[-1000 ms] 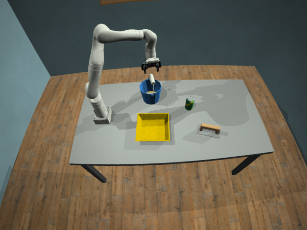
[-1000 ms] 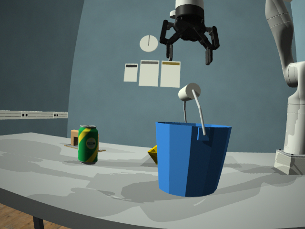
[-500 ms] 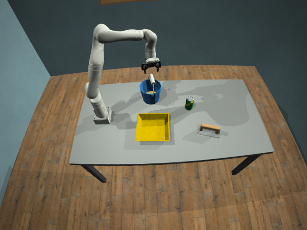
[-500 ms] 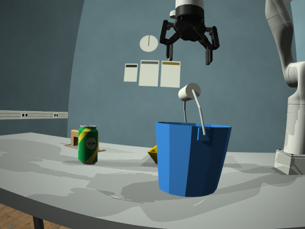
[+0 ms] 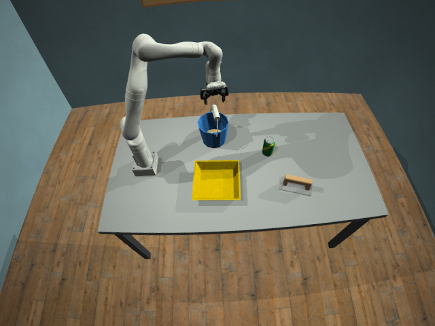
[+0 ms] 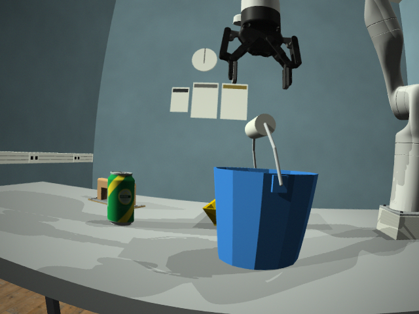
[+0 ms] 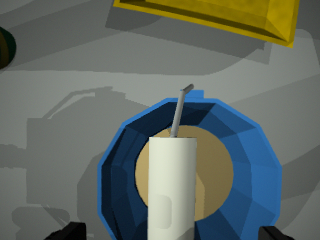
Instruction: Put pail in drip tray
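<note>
A blue pail (image 5: 213, 131) stands upright on the grey table, behind the yellow drip tray (image 5: 216, 180). Its wire handle stands up, with a white cylindrical grip (image 5: 215, 112) at the top. The pail also shows in the exterior view (image 6: 264, 216) and in the wrist view (image 7: 190, 170), where its tan floor is seen under the grip (image 7: 171, 189). My gripper (image 5: 213, 96) hangs open straight above the grip, a little apart from it; in the exterior view it (image 6: 260, 78) is clear of the grip (image 6: 260, 125). The tray's edge shows at the top of the wrist view (image 7: 215, 15).
A green and yellow can (image 5: 268, 145) stands to the right of the pail. A trowel with a wooden handle (image 5: 297, 183) lies to the right of the tray. The arm's base (image 5: 144, 165) is bolted to the table, left of the tray.
</note>
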